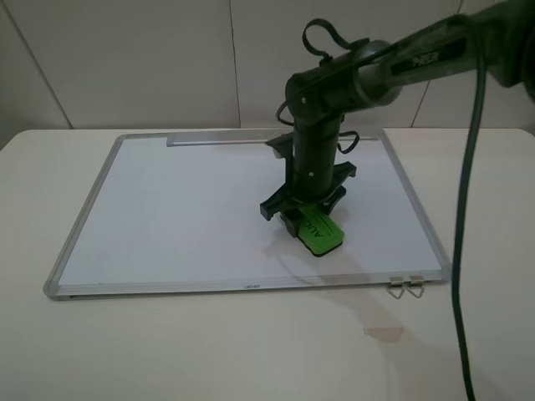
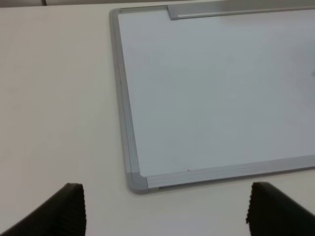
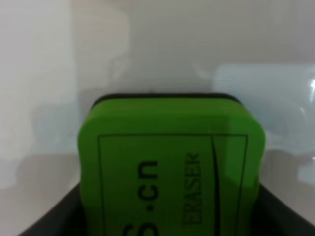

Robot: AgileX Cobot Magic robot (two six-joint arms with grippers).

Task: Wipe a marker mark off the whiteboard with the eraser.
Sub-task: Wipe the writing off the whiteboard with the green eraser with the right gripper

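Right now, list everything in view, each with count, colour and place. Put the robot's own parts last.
whiteboard: one, white with a silver-grey frame, flat on the table
tray strip: one, grey, along the board's far edge
metal clips: two, silver, at the board's near right corner
eraser: one, bright green with black lettering, on the board right of its middle
table: one, cream, under the board
cable: one, black, hanging down at the right of the high view
right gripper: one, black, jaws shut on the eraser
left gripper: one, black, jaws open, over bare table near a corner of the board
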